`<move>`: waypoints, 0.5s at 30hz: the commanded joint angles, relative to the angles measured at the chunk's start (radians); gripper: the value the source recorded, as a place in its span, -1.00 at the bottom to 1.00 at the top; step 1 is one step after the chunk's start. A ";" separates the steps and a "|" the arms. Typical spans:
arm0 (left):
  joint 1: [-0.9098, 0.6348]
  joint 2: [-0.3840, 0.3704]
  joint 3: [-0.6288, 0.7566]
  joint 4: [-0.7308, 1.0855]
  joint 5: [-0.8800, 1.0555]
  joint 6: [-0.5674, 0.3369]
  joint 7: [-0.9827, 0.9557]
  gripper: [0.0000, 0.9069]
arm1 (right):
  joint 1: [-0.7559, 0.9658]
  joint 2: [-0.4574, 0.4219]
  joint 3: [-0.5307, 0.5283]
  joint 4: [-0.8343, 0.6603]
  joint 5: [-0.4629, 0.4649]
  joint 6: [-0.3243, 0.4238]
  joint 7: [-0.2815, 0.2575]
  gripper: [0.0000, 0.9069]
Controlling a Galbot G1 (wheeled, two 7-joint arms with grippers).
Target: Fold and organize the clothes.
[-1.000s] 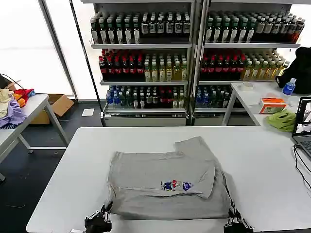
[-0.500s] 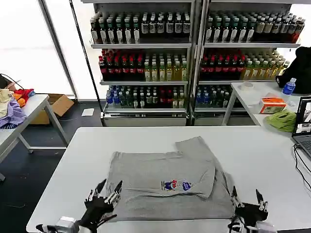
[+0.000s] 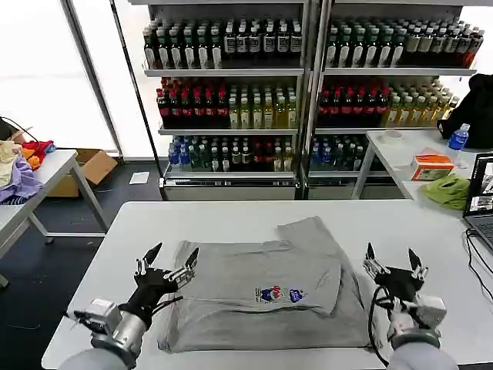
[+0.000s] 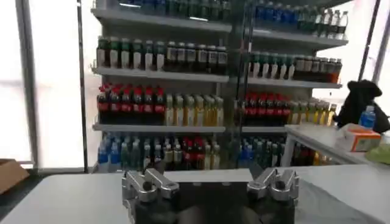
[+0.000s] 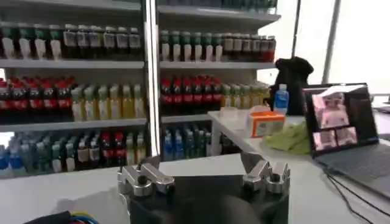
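Grey cotton fills the middle of our white table (image 3: 231, 220): the shirt (image 3: 254, 281) lies flat there, partly folded, with one flap (image 3: 312, 262) turned over its far right part and the small multicoloured chest print (image 3: 279, 294) showing near that flap's front edge. Our left gripper (image 3: 168, 262) hangs over the shirt's near left corner, lifted clear of the cloth, its two fingers (image 3: 189, 260) spread wide with nothing between them. Our right gripper (image 3: 394, 260) is raised just off the shirt's right edge, above bare table, and its fingers (image 3: 370, 258) too stand apart and empty. From the left wrist we look over our own spread fingers (image 4: 149, 184) toward the drinks shelves (image 4: 201, 91); from the right wrist we see our open fingers (image 5: 146, 178) the same way, and beyond them a second table (image 5: 231, 131) carrying an orange box (image 5: 263, 123), a lime-green cloth (image 5: 291, 139) and a water bottle (image 5: 281, 98), with a laptop (image 5: 344, 128) close on the right. In the head view the shelves of bottles (image 3: 231, 92) stand behind our table, the laptop (image 3: 481, 202) sits at the table's right edge with black cables (image 3: 476, 262) trailing from it, and a side table (image 3: 31, 189) on our left holds a heap of purple, red and orange garments (image 3: 21, 166), with a cardboard box (image 3: 91, 166) on the floor beside it.
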 commanded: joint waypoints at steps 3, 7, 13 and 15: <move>-0.350 0.088 0.081 0.361 -0.130 0.034 0.027 1.00 | 0.372 -0.060 -0.169 -0.282 0.100 -0.081 -0.046 1.00; -0.445 0.085 0.139 0.485 -0.148 0.051 0.032 1.00 | 0.513 -0.038 -0.281 -0.474 0.091 -0.081 -0.090 1.00; -0.482 0.084 0.184 0.569 -0.159 0.069 0.045 1.00 | 0.625 -0.007 -0.383 -0.651 0.094 -0.083 -0.139 1.00; -0.485 0.084 0.191 0.588 -0.157 0.071 0.044 1.00 | 0.647 0.001 -0.399 -0.685 0.096 -0.083 -0.146 1.00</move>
